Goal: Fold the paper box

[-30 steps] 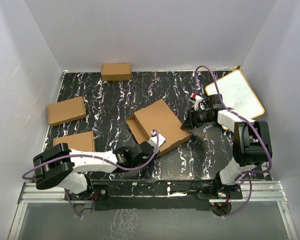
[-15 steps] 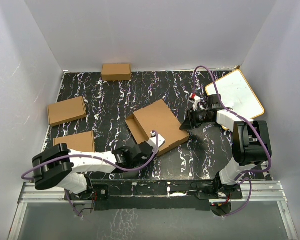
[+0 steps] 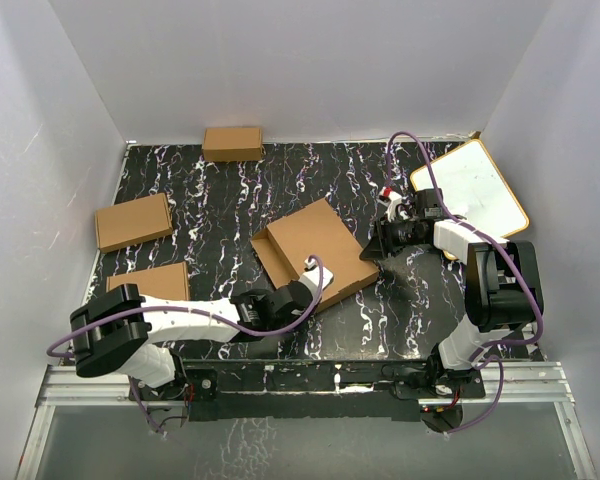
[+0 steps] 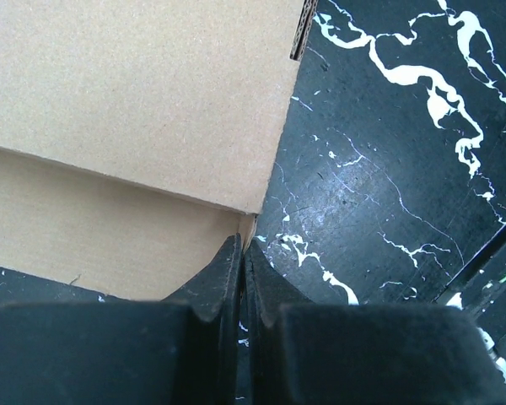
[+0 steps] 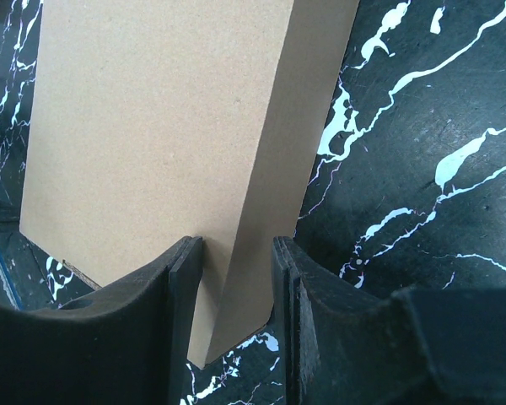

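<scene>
A: Where's the paper box (image 3: pixel 315 252)?
B: Mid-table (image 3: pixel 210 200). Right gripper (image 5: pixel 236 253) clamps its right edge; left gripper (image 4: pixel 243 249) pinches thin cardboard at near corner. Small boxes (image 3: pixel 133 221) left, white board (image 3: pixel 470 185) right, well apart.

The paper box (image 3: pixel 320 240) lies skewed at the centre of the black marbled table (image 3: pixel 210 200), with one side wall raised on the left. The left gripper (image 3: pixel 302 288) sits at its near edge and the right gripper (image 3: pixel 370 250) at its right corner. Three smaller cardboard boxes are noted on the left: a far box (image 3: pixel 232 143), a middle box (image 3: pixel 133 221) and a near box (image 3: pixel 150 283). A white board with tan rim (image 3: pixel 470 187) lies at far right.
</scene>
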Controlling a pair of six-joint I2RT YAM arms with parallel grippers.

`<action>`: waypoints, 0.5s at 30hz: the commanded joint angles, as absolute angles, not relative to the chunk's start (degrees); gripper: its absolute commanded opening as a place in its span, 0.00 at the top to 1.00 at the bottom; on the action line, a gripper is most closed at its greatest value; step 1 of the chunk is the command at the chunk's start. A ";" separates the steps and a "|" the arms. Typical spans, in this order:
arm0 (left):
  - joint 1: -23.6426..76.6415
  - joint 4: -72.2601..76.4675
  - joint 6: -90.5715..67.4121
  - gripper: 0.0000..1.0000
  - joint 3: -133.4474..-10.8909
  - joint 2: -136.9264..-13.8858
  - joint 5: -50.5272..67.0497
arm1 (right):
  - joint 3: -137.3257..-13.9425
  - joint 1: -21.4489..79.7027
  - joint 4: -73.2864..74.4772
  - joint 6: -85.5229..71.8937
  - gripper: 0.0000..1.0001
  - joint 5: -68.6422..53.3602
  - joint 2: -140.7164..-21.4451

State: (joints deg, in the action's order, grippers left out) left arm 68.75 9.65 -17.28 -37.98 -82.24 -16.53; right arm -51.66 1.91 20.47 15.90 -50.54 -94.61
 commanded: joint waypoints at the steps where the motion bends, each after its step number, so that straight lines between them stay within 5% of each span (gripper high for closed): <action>1: 68.63 14.45 -15.76 1.00 -39.94 -81.21 -16.95 | -50.09 2.67 23.40 19.20 0.58 -42.07 -97.63; 6: 68.64 16.53 -9.07 1.00 -38.02 -80.42 -12.50 | -50.09 2.68 23.44 19.25 0.58 -42.10 -97.57; 10: 68.64 14.04 -8.32 0.72 -37.34 -77.07 -12.12 | -50.23 2.72 23.42 19.25 0.58 -42.10 -97.64; 15: 68.65 14.76 -10.97 0.56 -34.29 -69.54 -11.51 | -50.27 2.72 23.55 19.49 0.57 -42.27 -97.41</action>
State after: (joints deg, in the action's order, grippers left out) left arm 68.73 12.71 -10.07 -35.97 -76.99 -12.71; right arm -51.68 1.89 20.47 15.92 -50.52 -94.61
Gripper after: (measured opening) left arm 0.408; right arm 0.426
